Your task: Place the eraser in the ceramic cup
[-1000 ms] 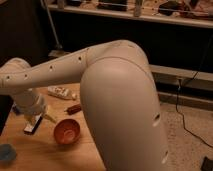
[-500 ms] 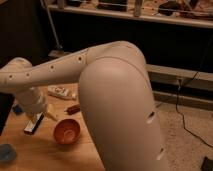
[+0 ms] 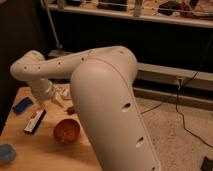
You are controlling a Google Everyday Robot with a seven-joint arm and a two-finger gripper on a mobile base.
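The arm's (image 3: 100, 90) wrist end has shifted a little to the right since the earlier frame, uncovering more of the flat dark blue pad (image 3: 22, 106); the eraser, bowl and cup lie where they did. The gripper (image 3: 50, 100) hangs well above the back of the wooden table (image 3: 50, 157), between the pad and the arm's bulky white link, fingers spread and nothing between them. The eraser (image 3: 35, 121), a long flat block with black sides and a white top marked red, lies flat on the wood below the gripper, apart from it. Beside it to the right sits the round red-orange bowl (image 3: 67, 131), glossy and smooth. The pale blue ceramic cup (image 3: 6, 153) stands at the table's near left corner, cut by the picture's edge, well apart from the eraser. Bare wood lies open between eraser, bowl and cup; the arm's smooth rounded shell hides the table's right side.
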